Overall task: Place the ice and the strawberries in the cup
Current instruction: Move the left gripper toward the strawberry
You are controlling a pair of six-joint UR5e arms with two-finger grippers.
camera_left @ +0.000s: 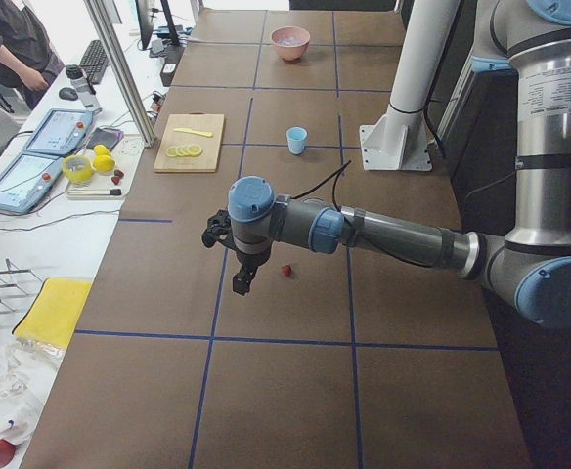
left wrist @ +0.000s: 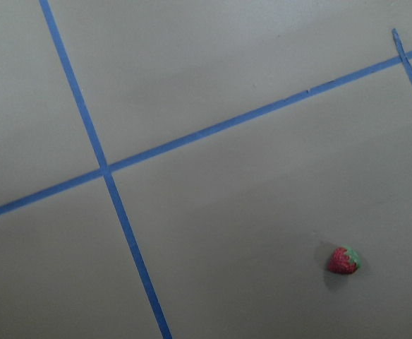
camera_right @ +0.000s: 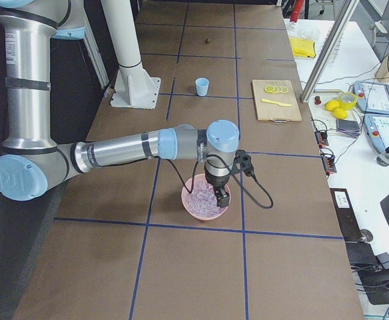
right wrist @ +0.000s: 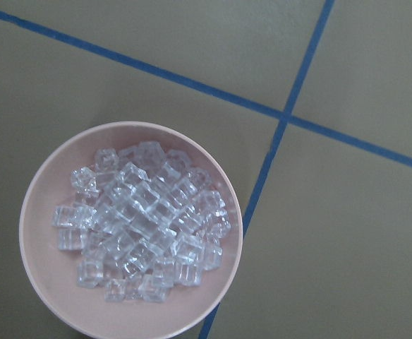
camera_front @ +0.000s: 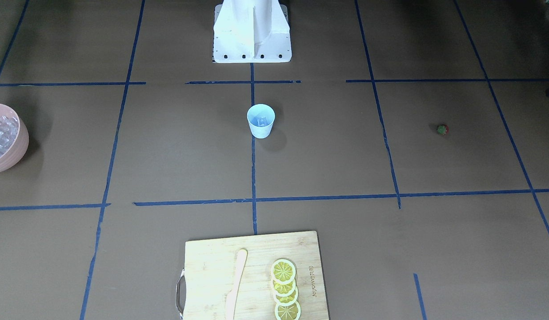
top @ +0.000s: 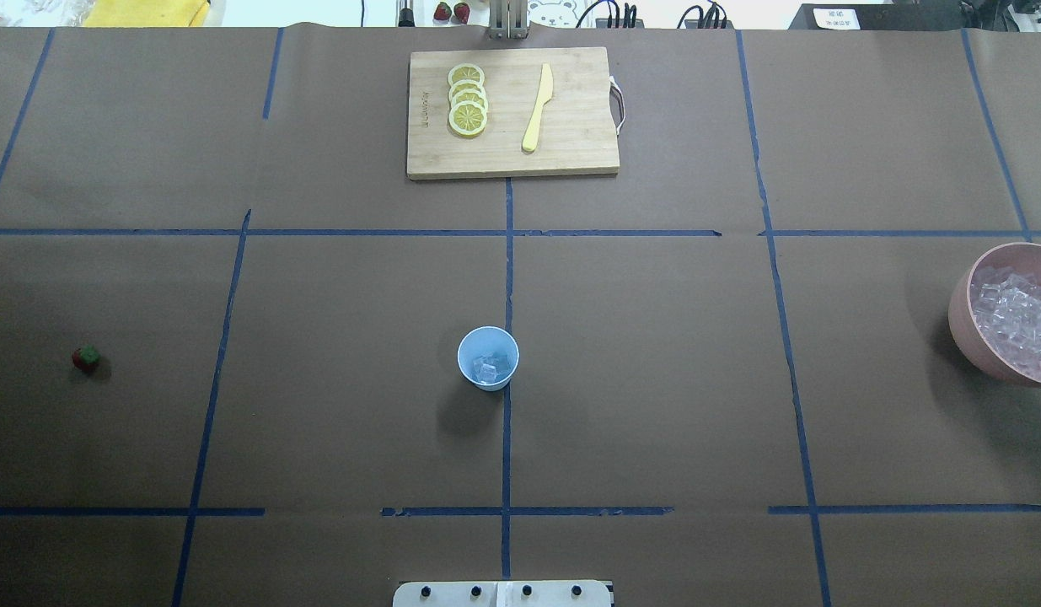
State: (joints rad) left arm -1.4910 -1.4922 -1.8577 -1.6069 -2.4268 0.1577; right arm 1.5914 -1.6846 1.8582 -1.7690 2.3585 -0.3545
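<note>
The cup (top: 488,358) stands upright in the middle of the worktop (top: 655,405), on a blue tape line. A few cubes of ice (top: 493,368) lie in its bottom, so I judge the ice part begun and perhaps not finished. The strawberry (top: 86,359) lies on the bare worktop well away from the cup, on my left arm's side, so that part is not yet done.

The left pincer (camera_left: 241,285) hangs above the worktop near the berry. The right pincer (camera_right: 221,197) hangs over the pink bowl (right wrist: 33,198), which holds a heap of ice cubes and sits at the far right edge. Each pincer shows only in a side view, and from those I cannot tell whether its fingers are apart or together.

Only the overhead view looks down into the cup clearly enough to show the cubes; the front view gives just a hint of them. The left wrist view shows the berry low and to the right, off centre, which neither fixed top view tells me. The right wrist view looks down into the bowl.

Across the worktop from the robot, a cutting board (top: 571,152) carries lemon slices (top: 467,99) and a pale knife (top: 538,110).
</note>
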